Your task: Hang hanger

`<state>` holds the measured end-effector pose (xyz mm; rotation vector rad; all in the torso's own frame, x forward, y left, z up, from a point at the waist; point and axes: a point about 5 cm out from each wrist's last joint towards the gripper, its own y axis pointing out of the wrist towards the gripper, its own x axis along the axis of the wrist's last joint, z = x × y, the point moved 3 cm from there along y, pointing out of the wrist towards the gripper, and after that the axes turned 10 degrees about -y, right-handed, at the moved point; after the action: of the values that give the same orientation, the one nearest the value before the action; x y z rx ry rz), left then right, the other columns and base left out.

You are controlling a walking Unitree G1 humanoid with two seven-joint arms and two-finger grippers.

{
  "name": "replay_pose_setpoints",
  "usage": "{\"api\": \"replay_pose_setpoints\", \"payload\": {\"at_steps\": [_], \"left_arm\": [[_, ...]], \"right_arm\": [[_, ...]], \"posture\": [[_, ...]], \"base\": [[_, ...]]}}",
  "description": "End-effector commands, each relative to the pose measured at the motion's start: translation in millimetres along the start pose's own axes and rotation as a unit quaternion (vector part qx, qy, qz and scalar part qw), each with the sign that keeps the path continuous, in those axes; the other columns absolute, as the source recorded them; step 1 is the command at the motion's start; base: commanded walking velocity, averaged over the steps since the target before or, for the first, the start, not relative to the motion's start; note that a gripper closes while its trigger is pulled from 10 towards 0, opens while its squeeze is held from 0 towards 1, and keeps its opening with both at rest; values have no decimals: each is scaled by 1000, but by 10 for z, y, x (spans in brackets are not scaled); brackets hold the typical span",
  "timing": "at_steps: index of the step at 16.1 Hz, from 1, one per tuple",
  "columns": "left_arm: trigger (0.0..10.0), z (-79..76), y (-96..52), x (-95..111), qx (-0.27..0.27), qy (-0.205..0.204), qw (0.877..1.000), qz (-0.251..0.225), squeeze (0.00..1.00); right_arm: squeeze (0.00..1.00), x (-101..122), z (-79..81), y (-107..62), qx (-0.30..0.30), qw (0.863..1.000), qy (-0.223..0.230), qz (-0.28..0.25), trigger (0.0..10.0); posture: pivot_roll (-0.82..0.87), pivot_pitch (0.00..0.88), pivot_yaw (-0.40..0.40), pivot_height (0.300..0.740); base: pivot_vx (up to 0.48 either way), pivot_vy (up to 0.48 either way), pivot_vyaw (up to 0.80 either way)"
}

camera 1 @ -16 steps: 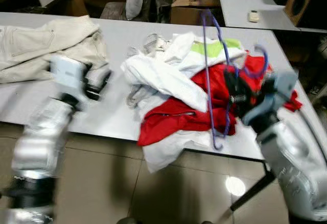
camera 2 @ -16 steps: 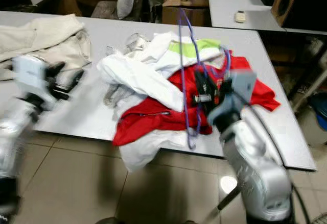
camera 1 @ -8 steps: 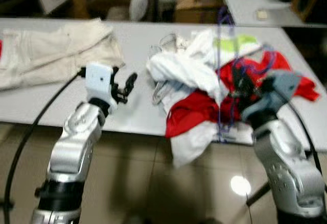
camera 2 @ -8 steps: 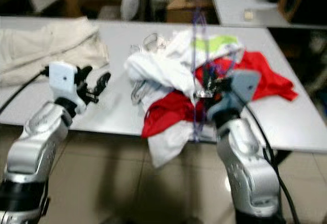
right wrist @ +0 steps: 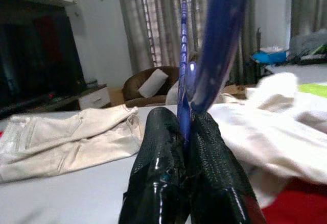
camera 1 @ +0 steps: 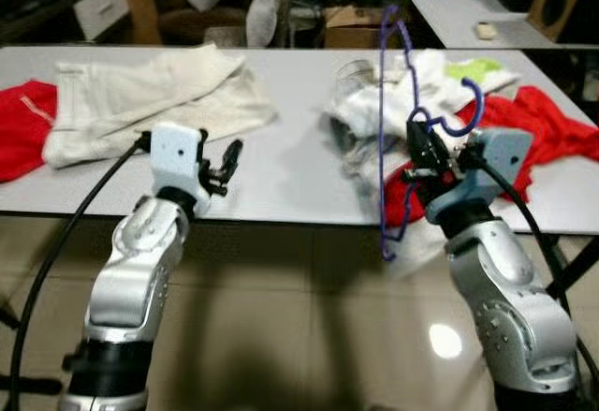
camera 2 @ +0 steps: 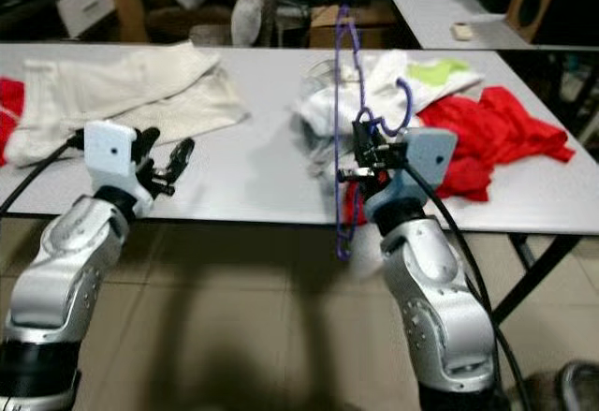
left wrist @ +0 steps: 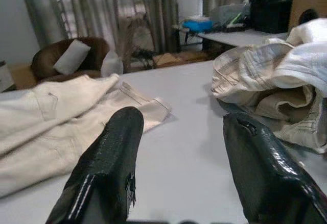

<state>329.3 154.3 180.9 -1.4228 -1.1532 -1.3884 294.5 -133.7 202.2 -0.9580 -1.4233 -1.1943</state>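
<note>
Grey table [camera 1: 281,163] is running across the room on a glossy tiled floor [camera 1: 299,336], with curtains [left wrist: 127,9], a brown armchair [left wrist: 66,55] and a second table [camera 1: 468,18] sitting behind it. Cream trousers [camera 1: 140,93] are lying spread toward the table's left end, reaching its far edge. Something red [camera 1: 23,125] is lying at the left end next to them. Toward the right end, white clothes [camera 1: 393,102] are heaped, with a lime-green patch [camera 1: 473,69] showing on top. Red cloth [camera 1: 552,135] is lying beside the heap on its right and white cloth is drooping over the table's near edge.

Right gripper [camera 1: 423,154] is hanging just in front of the near edge, by the heap, and its fingers [right wrist: 158,183] are squeezing tight on the blue hanger [camera 1: 386,139]. Hanger is standing roughly upright, clear of the table: its long wire frame is reaching up above the clothes and down below the table edge, and its hook [camera 1: 468,111] is curling up beside the gripper.

Left gripper [camera 1: 225,163] is hovering over the near edge, on bare table between the trousers and the heap. Its two fingers [left wrist: 107,168] are spread wide apart, holding nothing.
</note>
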Motion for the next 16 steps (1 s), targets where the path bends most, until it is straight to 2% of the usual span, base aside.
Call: {"api": "replay_pose_setpoints", "payload": {"at_steps": [1,5,8,9,16], "left_arm": [[10000,98,-39,-27,19,7,1000,9,0],[10000,92,-38,-31,18,12,1000,12,0],[10000,70,-52,-64,11,16,1000,20,0],[10000,72,-57,-76,12,15,1000,21,0],[10000,94,-64,-97,15,15,999,25,0]], "right_arm": [[0,-16,79,3,16,1000,3,3,10000],[0,-126,102,-10,25,999,-21,24,10000],[0,-229,79,-50,24,999,-11,47,10000],[0,-307,19,-82,14,998,-14,62,10000],[0,-414,-40,-125,-1,996,-21,81,10000]], "posture": [[-72,0,25,740],[-76,0,25,740],[-77,0,25,740],[-76,0,23,740],[-74,0,25,740]], "base": [[0,472,0],[0,467,0],[0,467,0],[0,469,0],[0,467,0]]}}
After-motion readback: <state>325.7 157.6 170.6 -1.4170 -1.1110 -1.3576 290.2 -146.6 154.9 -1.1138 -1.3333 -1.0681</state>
